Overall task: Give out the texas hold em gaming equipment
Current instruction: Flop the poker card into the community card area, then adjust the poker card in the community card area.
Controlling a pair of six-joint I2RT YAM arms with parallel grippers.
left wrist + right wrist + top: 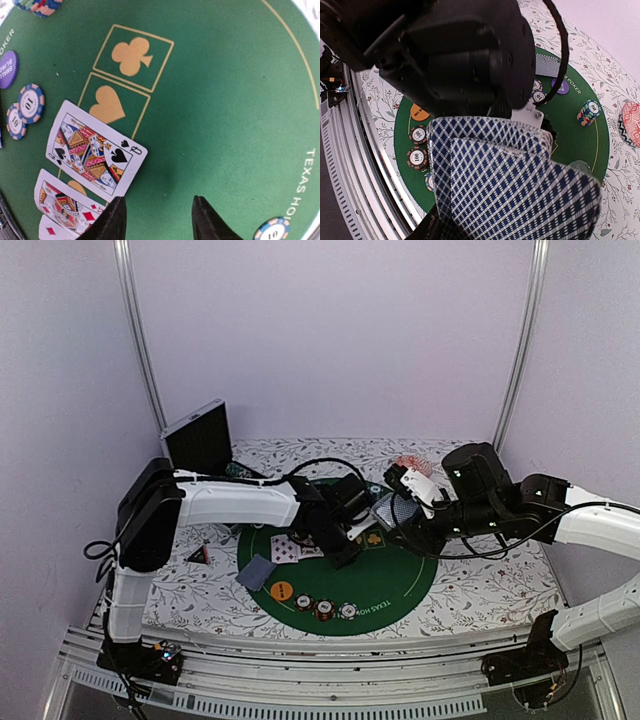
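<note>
**Spotter:** Where's your left gripper (157, 212)?

**Me:** Low over the green mat (225, 100), jaws apart with nothing between them. The queen of spades (96, 148) lies face up just past my fingertips (116, 212), flat and half across the gold heart box (107, 104). A diamond face card (65, 207) sits beside it, nearer the mat's edge.

**Spotter:** And the right?

**Me:** The right gripper (405, 498) is clenched on a fan of cards (520, 185), backs toward its camera, held up above the mat. The fan hides the pads from me, so I'm judging that grip from the overhead view, not seeing it outright.

**Spotter:** What's the plan?

**Me:** I reckon this is the face-up row. I'd lift the left straight up before moving sideways, because one finger is close to the queen's corner and a slide would drag it. Then I'd reach to the fan, pinch only the outermost card by its free edge, and pull along its face so the others don't come with it.

**Spotter:** Where does it go?

**Me:** The club box (132, 54) looks bare, so I'd lay it there, lowering until it's flat before I let go.

**Spotter:** Any hazards?

**Me:** The striped chips (30, 102) and the purple disc (7, 70) sit near that row. I'll come in from the open side of the mat.
</note>
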